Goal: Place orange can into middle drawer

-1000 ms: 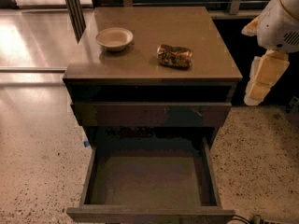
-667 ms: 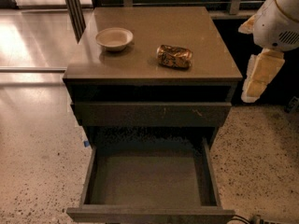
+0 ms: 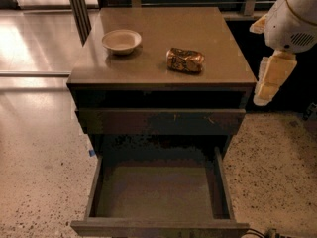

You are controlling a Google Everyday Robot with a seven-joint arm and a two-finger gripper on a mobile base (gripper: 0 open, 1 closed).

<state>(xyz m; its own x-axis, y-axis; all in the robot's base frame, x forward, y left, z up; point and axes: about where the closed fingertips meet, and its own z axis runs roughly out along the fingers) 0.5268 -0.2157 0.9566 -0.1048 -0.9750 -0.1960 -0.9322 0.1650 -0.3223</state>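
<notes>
The orange can (image 3: 185,60) lies on its side on the cabinet top (image 3: 163,29), right of centre; it is dented, golden-orange with dark patterning. The middle drawer (image 3: 158,192) is pulled out below, a dark shallow tray with a bare floor. My gripper (image 3: 269,81) hangs pointing down off the cabinet's right edge, to the right of the can and higher than it, apart from it and holding nothing that I can see.
A pale round bowl (image 3: 122,40) stands on the cabinet top left of the can. Above the open drawer is a closed drawer front with light scratch marks (image 3: 158,121). Speckled floor surrounds the cabinet. A dark railing runs behind.
My gripper has moved slightly left, closer to the cabinet's right edge. The can, the bowl and the drawer have not moved.
</notes>
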